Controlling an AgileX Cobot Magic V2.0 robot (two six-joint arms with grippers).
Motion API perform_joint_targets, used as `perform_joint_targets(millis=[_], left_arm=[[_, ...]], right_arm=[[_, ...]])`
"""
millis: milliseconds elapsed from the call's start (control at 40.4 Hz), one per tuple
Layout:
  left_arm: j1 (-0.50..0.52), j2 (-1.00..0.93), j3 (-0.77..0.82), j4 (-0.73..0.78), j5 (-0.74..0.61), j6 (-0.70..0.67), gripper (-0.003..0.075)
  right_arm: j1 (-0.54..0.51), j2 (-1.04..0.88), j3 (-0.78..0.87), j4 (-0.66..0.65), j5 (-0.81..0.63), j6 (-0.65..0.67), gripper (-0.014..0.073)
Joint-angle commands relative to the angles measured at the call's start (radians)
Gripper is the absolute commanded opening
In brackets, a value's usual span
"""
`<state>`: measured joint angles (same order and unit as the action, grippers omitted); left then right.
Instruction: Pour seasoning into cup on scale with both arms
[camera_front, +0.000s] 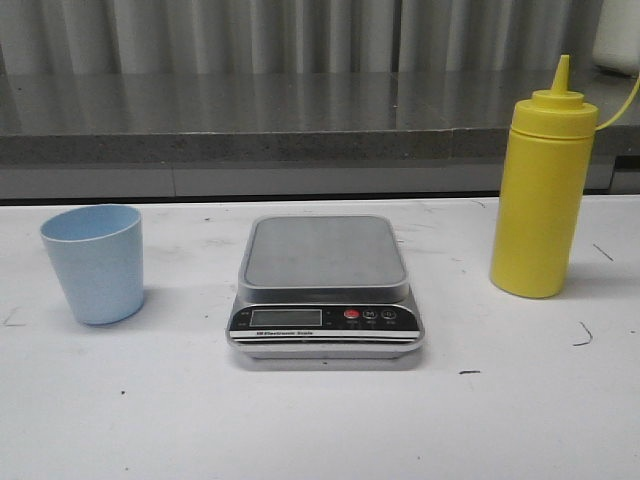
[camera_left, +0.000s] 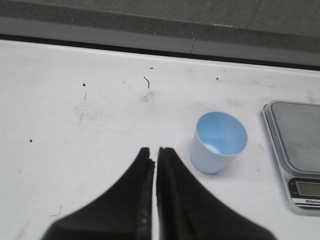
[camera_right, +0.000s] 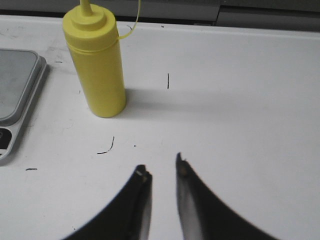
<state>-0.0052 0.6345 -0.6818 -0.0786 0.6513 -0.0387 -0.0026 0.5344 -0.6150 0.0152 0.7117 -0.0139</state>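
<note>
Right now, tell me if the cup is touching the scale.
Apart. The front view shows bare white table between the cup and the scale; the left wrist view shows the same gap.

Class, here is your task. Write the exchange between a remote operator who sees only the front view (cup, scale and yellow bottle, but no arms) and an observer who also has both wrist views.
Operator: I see no gripper at all. Is the left one holding anything?
Observer: No. The left gripper is shut on nothing, and the cup stands apart from it.
Operator: And the right one?
Observer: The right gripper is slightly open and empty. The seasoning bottle stands upright beyond it, untouched.
</note>
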Motion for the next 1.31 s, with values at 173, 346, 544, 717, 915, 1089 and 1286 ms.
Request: perform_joint_targets(millis=[173, 346, 544, 717, 915, 1089, 1286], left_arm=[[-0.136, 0.139, -0.091, -0.006, 0.012, 0.007, 0.0494], [-0.163, 0.409, -0.219, -0.006, 0.078, 0.007, 0.0491], [-0.163, 0.738, -0.391, -0.008, 0.117, 0.007, 0.0491], [-0.163, 0.957, -0.524, -0.010, 0.136, 0.007, 0.0491], [-0.163, 1.128, -0.616, -0.025, 0.131, 0.007, 0.0454], [-0.163, 1.144, -0.616, -0.031, 0.105, 0.007, 0.0157], [-0.173, 1.123, -0.618, -0.043, 0.112, 0.007, -0.0020]], right_arm=[[-0.005, 0.011, -0.026, -0.015, -0.062, -0.031, 0.0561], [-0.005, 0.011, -0.026, -0.015, -0.061, -0.031, 0.0561], [-0.005, 0.011, -0.026, -0.015, -0.061, -0.031, 0.0561], [-0.005, 0.011, -0.026, -0.015, -0.061, -0.031, 0.0561], [-0.005, 0.011, -0.026, -0.015, -0.061, -0.031, 0.0561], [-0.005, 0.011, -0.026, -0.015, -0.061, -0.031, 0.0561], [-0.005, 0.011, -0.026, -0.015, -0.061, -0.031, 0.0561]])
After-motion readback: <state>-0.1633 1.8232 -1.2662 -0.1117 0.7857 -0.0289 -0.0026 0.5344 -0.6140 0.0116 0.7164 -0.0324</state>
